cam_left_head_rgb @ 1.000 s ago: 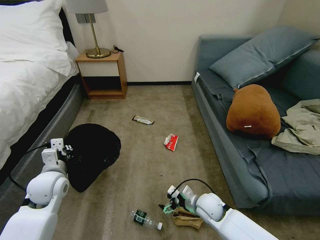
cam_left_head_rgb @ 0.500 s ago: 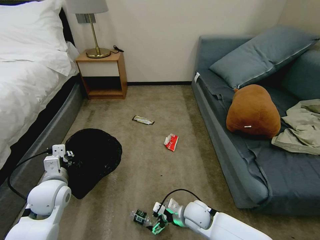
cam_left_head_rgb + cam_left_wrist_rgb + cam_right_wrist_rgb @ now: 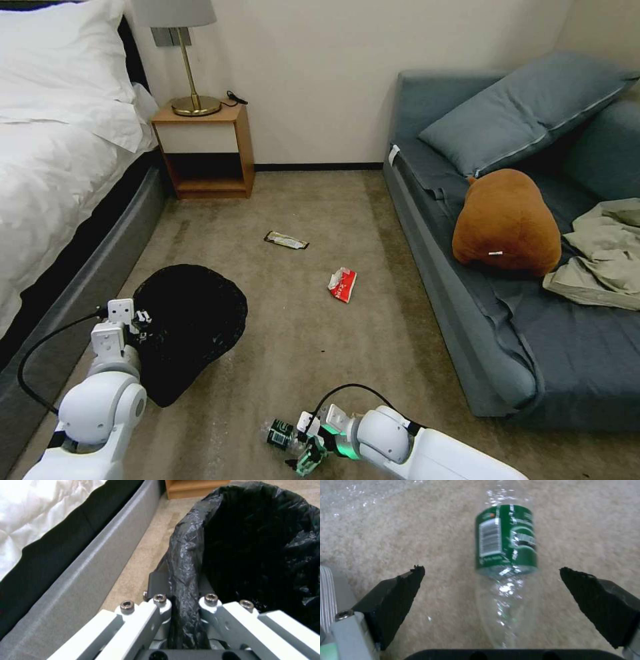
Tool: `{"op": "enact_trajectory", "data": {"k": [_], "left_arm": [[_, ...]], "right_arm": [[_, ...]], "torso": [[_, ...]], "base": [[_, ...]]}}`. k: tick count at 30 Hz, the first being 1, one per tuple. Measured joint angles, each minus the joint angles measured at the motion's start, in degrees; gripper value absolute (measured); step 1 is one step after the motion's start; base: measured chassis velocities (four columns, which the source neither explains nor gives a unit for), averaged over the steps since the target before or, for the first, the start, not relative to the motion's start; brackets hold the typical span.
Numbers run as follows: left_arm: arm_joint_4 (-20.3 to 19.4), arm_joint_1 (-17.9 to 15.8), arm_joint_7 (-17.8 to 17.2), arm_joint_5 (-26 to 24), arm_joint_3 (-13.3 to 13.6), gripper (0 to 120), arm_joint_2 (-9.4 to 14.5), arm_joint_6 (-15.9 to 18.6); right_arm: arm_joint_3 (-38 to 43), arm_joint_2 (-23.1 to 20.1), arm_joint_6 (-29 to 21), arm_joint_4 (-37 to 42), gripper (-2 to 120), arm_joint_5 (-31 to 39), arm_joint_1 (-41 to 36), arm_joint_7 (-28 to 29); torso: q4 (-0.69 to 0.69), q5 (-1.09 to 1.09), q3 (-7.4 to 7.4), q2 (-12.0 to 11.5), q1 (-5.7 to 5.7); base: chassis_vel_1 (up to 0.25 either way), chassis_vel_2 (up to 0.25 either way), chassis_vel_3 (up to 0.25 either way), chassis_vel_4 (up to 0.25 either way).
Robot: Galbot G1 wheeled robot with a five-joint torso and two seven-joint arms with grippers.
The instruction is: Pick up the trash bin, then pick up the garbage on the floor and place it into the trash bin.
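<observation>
Down at 6 o'clock on the floor, right gripper is hanging wide open around the bottle; slick plastic might roll away. Left gripper is pinching the bin rim.

We see a black trash bin lined with a glossy black bag, and our left gripper is white with dark pads. The bottle is clear with a green label carrying a white barcode panel. Our right gripper has black pads. On the beige carpet lie a red-and-white packet and a dark wrapper. The plush toy is brown, the sofa grey-blue, the bedding white
</observation>
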Motion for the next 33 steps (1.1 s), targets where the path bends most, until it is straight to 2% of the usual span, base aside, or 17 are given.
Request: {"op": "enact_trajectory", "data": {"k": [14,19,20,22,23,25,26,32,33], "left_arm": [[0.14,0.36,0.47,0.25,-0.78,4,0.21,-0.90],[0.53,0.66,0.71,0.80,-0.48,4,-0.05,-1.38],[0.53,0.66,0.71,0.80,-0.48,4,-0.05,-1.38],[0.65,0.37,0.72,0.87,-0.29,4,-0.05,-1.38],[0.65,0.37,0.72,0.87,-0.29,4,-0.05,-1.38],[0.84,0.10,0.73,0.90,-0.09,4,-0.06,-1.39],[0.84,0.10,0.73,0.90,-0.09,4,-0.06,-1.39],[1.06,0.20,0.81,1.37,0.59,4,-0.05,-1.40],[1.06,0.20,0.81,1.37,0.59,4,-0.05,-1.40]], "right_arm": [[-1.73,4.35,1.84,-4.95,99,-1.46,0.28,0.88],[-1.67,4.29,2.61,-5.84,79,-1.56,0.31,0.71],[-1.67,4.29,2.61,-5.84,79,-1.56,0.31,0.71],[-1.53,3.86,2.83,-5.79,67,-1.56,0.31,0.59],[-1.53,3.86,2.83,-5.79,67,-1.56,0.31,0.59],[-1.44,3.51,3.06,-5.67,56,-1.49,0.49,0.55],[-1.44,3.51,3.06,-5.67,56,-1.49,0.49,0.55],[-0.09,3.21,3.57,-5.38,32,-1.45,0.92,0.57],[-0.09,3.21,3.57,-5.38,32,-1.45,0.92,0.57]], "torso": [[0.00,0.00,0.00,0.00,0.00],[0.00,0.00,0.00,0.00,0.00],[0.00,0.00,0.00,0.00,0.00],[0.00,0.00,0.00,0.00,0.00],[0.00,0.00,0.00,0.00,0.00],[-0.01,0.00,0.00,0.00,0.00],[-0.01,0.00,0.00,0.00,0.00],[0.00,0.00,0.00,0.00,0.00],[0.00,0.00,0.00,0.00,0.00]], "base": [[0.000,0.000,0.000,0.000],[0.000,0.000,0.000,0.000],[0.000,0.000,0.000,0.000],[0.000,0.000,0.000,0.000],[0.000,0.000,0.000,0.000],[0.000,0.000,0.000,0.000],[0.000,0.000,0.000,0.000],[0.000,0.000,0.000,0.000],[0.000,0.000,0.000,0.000]]}}
